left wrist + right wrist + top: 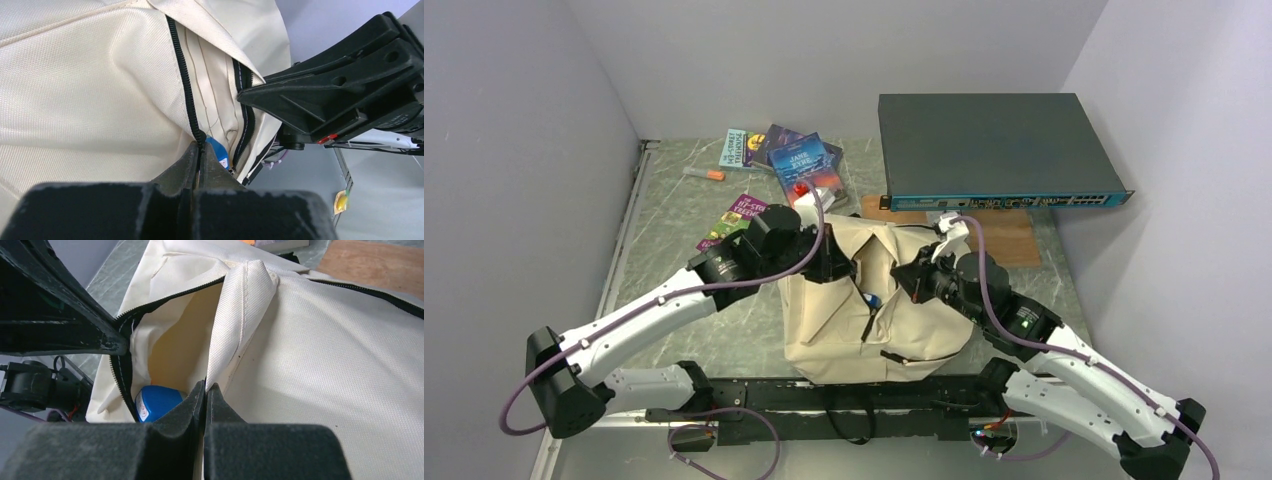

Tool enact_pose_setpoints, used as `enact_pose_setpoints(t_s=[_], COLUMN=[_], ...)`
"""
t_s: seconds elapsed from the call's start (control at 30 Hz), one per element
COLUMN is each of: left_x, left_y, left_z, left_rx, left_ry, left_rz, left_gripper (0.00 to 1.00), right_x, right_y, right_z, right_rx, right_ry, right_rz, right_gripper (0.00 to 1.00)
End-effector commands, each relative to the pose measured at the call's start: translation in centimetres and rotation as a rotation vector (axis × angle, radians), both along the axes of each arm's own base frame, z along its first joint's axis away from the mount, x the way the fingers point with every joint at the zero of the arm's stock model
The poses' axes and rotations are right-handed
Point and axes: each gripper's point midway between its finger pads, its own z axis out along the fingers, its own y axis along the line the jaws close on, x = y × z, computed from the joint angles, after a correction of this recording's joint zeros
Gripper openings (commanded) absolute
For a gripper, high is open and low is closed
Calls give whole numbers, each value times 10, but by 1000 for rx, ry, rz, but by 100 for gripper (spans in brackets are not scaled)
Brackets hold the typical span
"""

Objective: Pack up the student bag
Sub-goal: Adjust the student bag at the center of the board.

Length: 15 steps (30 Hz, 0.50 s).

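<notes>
The cream student bag (839,320) lies between the two arms with its dark zipper open. My left gripper (846,268) is shut on the left edge of the opening, and in its wrist view (200,146) the jaws pinch the black zipper tape (182,75). My right gripper (906,276) is shut on the right edge, its jaws (206,386) clamped on a fold of cream fabric (240,315). The two hold the mouth apart. A small blue object (157,402) lies inside the bag and also shows in the other views (218,152) (871,299).
Several paperback books (786,152) lie at the back of the table, and a purple one (736,215) sits by the left arm. An orange-capped marker (704,174) lies near them. A dark network switch (994,150) rests at the back right over a wooden board (1014,238).
</notes>
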Motion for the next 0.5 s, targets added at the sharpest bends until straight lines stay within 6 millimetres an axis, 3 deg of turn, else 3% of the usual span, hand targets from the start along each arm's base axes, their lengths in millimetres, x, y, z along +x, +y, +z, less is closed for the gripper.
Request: enact_pose_setpoints(t_s=[0.0, 0.07, 0.13, 0.27, 0.47], left_x=[8, 5, 4, 1, 5], left_y=[-4, -7, -11, -17, -15], left_z=[-25, -51, -62, -57, -47], left_rx=[-19, 22, 31, -9, -4], left_ry=[38, 113, 140, 137, 106], left_rz=[46, 25, 10, -18, -8], left_gripper=[0, 0, 0, 0, 0], right_x=[11, 10, 8, 6, 9], right_y=[0, 4, 7, -2, -27], right_z=[20, 2, -11, -17, 2], right_rx=[40, 11, -11, -47, -149], right_ry=[-66, -19, 12, 7, -65], right_rz=[-35, -25, -3, -18, -70], right_gripper=[0, 0, 0, 2, 22])
